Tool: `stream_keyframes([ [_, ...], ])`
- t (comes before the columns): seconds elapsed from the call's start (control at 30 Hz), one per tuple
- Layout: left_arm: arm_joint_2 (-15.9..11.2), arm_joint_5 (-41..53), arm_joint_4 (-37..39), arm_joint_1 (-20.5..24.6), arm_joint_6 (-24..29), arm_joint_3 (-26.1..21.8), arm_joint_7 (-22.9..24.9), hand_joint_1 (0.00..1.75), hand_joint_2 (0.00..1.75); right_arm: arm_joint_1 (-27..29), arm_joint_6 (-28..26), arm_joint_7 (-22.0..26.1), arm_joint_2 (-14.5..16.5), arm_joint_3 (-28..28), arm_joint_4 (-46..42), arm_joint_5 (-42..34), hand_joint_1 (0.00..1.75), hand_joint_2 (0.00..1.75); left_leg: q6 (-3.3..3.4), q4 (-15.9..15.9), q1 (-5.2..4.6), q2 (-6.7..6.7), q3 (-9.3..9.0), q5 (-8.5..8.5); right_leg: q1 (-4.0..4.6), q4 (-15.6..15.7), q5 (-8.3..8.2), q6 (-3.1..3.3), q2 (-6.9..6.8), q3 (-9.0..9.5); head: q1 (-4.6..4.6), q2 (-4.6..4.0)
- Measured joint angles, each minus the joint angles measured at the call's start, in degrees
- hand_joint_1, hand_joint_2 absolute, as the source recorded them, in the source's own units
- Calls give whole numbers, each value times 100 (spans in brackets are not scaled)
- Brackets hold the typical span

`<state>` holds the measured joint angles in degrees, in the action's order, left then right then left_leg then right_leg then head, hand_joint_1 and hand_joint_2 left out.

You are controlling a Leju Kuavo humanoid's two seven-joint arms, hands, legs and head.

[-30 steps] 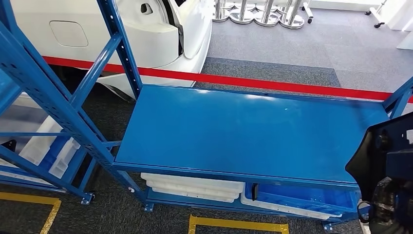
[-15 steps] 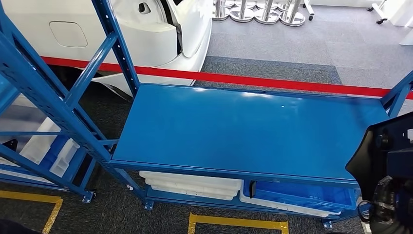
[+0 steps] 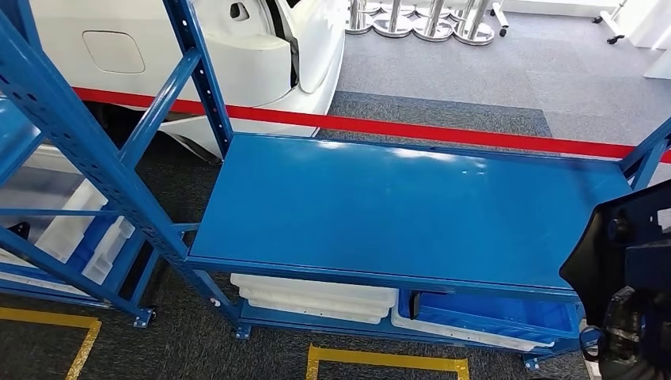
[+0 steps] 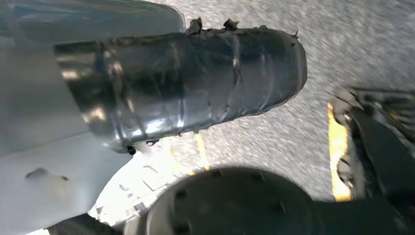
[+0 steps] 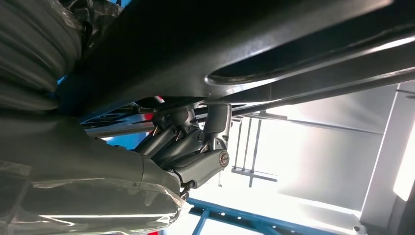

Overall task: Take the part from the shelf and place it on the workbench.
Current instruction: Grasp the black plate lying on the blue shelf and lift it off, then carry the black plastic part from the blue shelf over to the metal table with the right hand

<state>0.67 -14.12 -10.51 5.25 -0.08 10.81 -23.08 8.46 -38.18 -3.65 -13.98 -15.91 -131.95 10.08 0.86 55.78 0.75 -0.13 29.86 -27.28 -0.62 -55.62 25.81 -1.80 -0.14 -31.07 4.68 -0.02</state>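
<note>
Workbench (image 3: 396,214) ahead of me, its blue top broad and glossy, stretching away to the left of my right hand (image 5: 191,156). That hand grips the part (image 3: 625,237), a large black panel with a curved edge that rises at the bench's right end, overlapping its near corner. From the wrist camera I see my dark fingers (image 5: 218,122) curled up against the underside of the part, clamped onto it, with blue framing behind. My left hand (image 4: 186,83) hangs low over the grey carpet; I see a dark taped thumb-like shape, but I cannot tell whether the fingers are spread or curled. Beneath the bench top, white trays (image 3: 312,299) sit stacked beside a blue bin (image 3: 490,317). Further left stands the blue shelf (image 3: 87,158). Beyond the bench, a red barrier belt is stretched above the floor, and a white car body (image 3: 237,55) sits behind it.
</note>
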Motion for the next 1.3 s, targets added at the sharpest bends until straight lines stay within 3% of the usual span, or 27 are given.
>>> stream_keyframes([
  [0.07, 42, 0, 0, 3, 2, -1, -2, 0, 0, 1, 0, 0, -12, 0, -1, 1, 175, 175, 64, -14, 20, 9, 28, 42, -11, -493, 317, -50, 0, -216, -11, 0],
  [0.13, 101, 0, 0, 3, -1, -2, -2, 0, 0, 4, 1, 0, -24, -3, 1, 0, 175, 175, 89, -12, 11, 9, 70, 68, -28, -1299, 712, -88, 0, -567, -19, 0],
  [0.17, 122, 0, 0, 0, -1, -2, -2, 0, 0, 7, 1, 0, -27, -5, 2, -1, 175, 175, 91, -11, 5, 9, 86, 79, -33, -1564, 797, -95, -1, -675, -18, 1],
  [0.2, 139, 0, 0, -2, -1, -2, -3, 0, 0, 9, 1, 0, -28, -9, 3, -3, 175, 175, 88, -10, 0, 8, 98, 89, -36, -1626, 775, -91, -1, -686, -17, 1],
  [0.23, 149, 0, 0, -3, -2, -2, -4, 0, 0, 10, 1, 0, -28, -11, 4, -4, 175, 175, 83, -10, -6, 5, 102, 97, -36, -1439, 644, -72, -1, -574, -17, 1],
  [0.3, 156, 0, 0, -1, -10, -2, -7, 0, 0, 5, 0, 0, -31, -15, 3, -4, 175, 175, 64, -10, -16, -2, 104, 113, -18, -623, 274, 11, -2, -135, -17, 1],
  [0.37, 156, 0, 0, 3, -21, -2, -9, 0, 0, 0, 0, 0, -34, -16, 1, 1, 175, 175, 17, -5, -27, -3, 124, 133, 14, -1, 83, 82, -11, 167, -15, 1],
  [0.5, 156, 0, 0, 6, -27, -2, -14, 0, 0, 5, 0, 0, -36, -19, -2, 3, 175, 175, -122, 22, -8, 8, 173, 122, 23, 199, -16, 158, -14, 186, -9, 0],
  [0.63, 142, 0, 0, 7, -27, 0, -15, 0, 0, 5, 0, 0, -36, -20, -2, 4, 175, 175, -189, 551, -6, 3, 397, -333, 0, 301, -120, 235, -36, 170, -4, 0],
  [0.7, 139, 0, 0, 7, -27, 0, -15, 0, 0, 5, 0, 0, -36, -20, -2, 4, 175, 175, -190, 599, -5, 3, 418, -364, 0, 301, -122, 236, -36, 167, -4, 1],
  [0.8, 89, 0, 0, 0, -30, 1, -12, 0, 0, 15, 0, -2, -34, -20, -1, -1, 175, 175, -219, 1041, 3, 4, 551, -556, -4, 262, -151, 231, -38, 91, -3, 1],
  [0.83, 56, 0, 0, -3, -32, 1, -10, 0, 0, 20, 0, -3, -33, -20, -1, -2, 175, 175, -238, 1002, 12, 5, 460, -512, -12, 219, -171, 220, -38, 32, -2, 0],
  [0.9, 4, 0, 0, 1, -34, 1, -8, 0, 0, 24, 0, -4, -32, -19, -1, -3, 175, 175, -247, 429, 32, -6, 53, -274, -19, 90, -192, 161, -30, -96, -2, 0],
  [0.97, 1, 0, 0, 11, -36, 1, -10, 0, 0, 24, 0, -3, -32, -21, -2, -2, 175, 175, -175, 60, 23, -30, -129, -195, -9, 16, -200, 82, -23, -153, -10, 0],
  [1.07, 8, 0, 0, 6, -36, 0, -16, 0, 0, 26, 0, -3, -33, -21, -2, -1, 175, 175, -30, 48, 21, -25, -77, -121, -18, 3, -223, -28, -13, -186, -17, 0],
  [1.13, 53, 0, 0, 11, -34, -1, -20, 0, 0, 28, 0, -4, -39, -19, -2, -1, 175, 175, 54, 32, 42, -4, -16, -39, -26, -341, 55, -82, -6, -338, -30, 0],
  [1.23, 129, 0, 0, 11, -29, -2, -20, 0, 0, 35, 0, -4, -45, -17, -1, -1, 175, 175, 93, 36, 26, 3, 131, 63, -37, -1477, 719, -131, -5, -759, -42, 0],
  [1.27, 143, 0, 0, 9, -27, -2, -20, 0, 0, 39, 0, -4, -46, -17, 0, -1, 175, 175, 92, 37, 17, 4, 178, 95, -39, -1657, 788, -128, -5, -788, -41, 0],
  [1.3, 151, 0, 0, 8, -28, -2, -20, 0, 0, 41, 0, -4, -46, -17, 0, -2, 175, 175, 88, 38, 8, 3, 217, 126, -38, -1598, 747, -110, -5, -697, -41, 0],
])
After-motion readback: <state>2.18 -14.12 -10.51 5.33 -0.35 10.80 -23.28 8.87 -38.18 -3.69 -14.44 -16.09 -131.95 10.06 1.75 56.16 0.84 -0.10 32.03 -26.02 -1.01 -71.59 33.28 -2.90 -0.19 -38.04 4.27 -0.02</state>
